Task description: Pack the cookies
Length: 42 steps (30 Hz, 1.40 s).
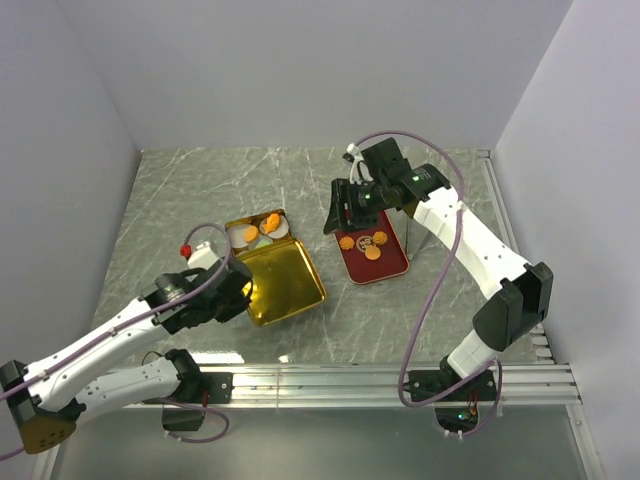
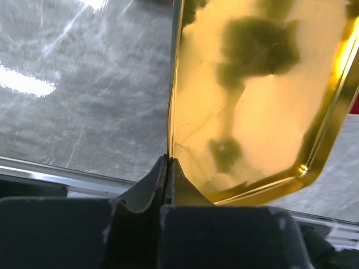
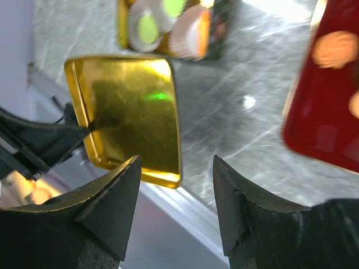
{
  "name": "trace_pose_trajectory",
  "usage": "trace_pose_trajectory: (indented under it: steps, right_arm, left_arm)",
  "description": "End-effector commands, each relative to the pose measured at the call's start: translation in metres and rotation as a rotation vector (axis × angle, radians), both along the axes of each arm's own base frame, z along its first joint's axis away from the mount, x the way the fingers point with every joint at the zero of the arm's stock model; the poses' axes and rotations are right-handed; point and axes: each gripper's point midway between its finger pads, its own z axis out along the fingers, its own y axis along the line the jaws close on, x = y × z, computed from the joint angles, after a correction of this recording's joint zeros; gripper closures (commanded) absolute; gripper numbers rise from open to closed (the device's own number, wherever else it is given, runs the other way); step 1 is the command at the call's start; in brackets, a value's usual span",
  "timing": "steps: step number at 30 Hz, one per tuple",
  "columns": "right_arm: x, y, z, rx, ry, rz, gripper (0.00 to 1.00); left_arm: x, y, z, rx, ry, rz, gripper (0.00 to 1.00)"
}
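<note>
An open gold tin base (image 1: 229, 238) holds white paper cups with orange cookies (image 1: 270, 222) and a green one (image 3: 148, 29). Its gold lid (image 1: 285, 285) lies open toward the near edge. My left gripper (image 1: 246, 291) is shut on the lid's left rim; in the left wrist view its fingertips (image 2: 168, 161) pinch the thin gold edge (image 2: 170, 101). More orange cookies (image 1: 372, 246) lie on a red tray (image 1: 386, 268). Above the tray's left end hangs my right gripper (image 1: 340, 215), open, with nothing between its fingers (image 3: 176, 168).
Grey walls close in the marbled table on the left, back and right. An aluminium rail (image 1: 400, 378) runs along the near edge just below the lid. The left arm's cable and a red-tipped fitting (image 1: 185, 248) sit left of the tin.
</note>
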Motion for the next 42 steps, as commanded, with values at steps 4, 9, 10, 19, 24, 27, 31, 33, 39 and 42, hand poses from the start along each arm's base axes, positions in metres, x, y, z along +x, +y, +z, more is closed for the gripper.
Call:
trace_pose_trajectory:
  steps: [4, 9, 10, 19, 24, 27, 31, 33, 39, 42]
  right_arm:
    - [-0.027, 0.027, 0.011, 0.098, 0.024, 0.103, 0.38]
    - [-0.038, 0.046, 0.004, 0.117, 0.045, 0.151, 0.38]
    - [-0.039, 0.049, 0.001, 0.115, 0.054, 0.158, 0.38]
    - [-0.049, 0.064, -0.005, 0.131, 0.073, 0.191, 0.38]
    - [-0.051, 0.069, -0.004, 0.148, 0.075, 0.204, 0.39]
    - [-0.055, 0.076, 0.005, 0.206, 0.089, 0.225, 0.4]
    - [-0.067, 0.088, 0.02, 0.327, 0.124, 0.28, 0.42]
    - [-0.075, 0.093, 0.029, 0.391, 0.145, 0.313, 0.44]
    - [-0.084, 0.095, 0.043, 0.473, 0.158, 0.35, 0.56]
    - [-0.087, 0.095, 0.049, 0.494, 0.152, 0.366, 0.67]
  left_arm:
    - [0.016, 0.005, 0.051, -0.021, -0.133, 0.029, 0.99]
    - [0.02, -0.001, 0.069, -0.071, -0.176, 0.017, 1.0]
    - [0.02, -0.001, 0.071, -0.079, -0.182, 0.017, 1.0]
    - [0.02, -0.004, 0.106, -0.231, -0.303, 0.008, 0.99]
    - [0.017, -0.005, 0.12, -0.293, -0.367, -0.027, 0.99]
    - [0.016, -0.01, 0.123, -0.325, -0.391, -0.06, 0.99]
    - [0.016, -0.012, 0.123, -0.35, -0.412, -0.063, 0.99]
    - [0.017, -0.009, 0.127, -0.363, -0.43, -0.046, 0.99]
    - [0.018, -0.002, 0.13, -0.363, -0.442, -0.012, 0.97]
    - [0.018, -0.001, 0.126, -0.352, -0.429, -0.009, 0.92]
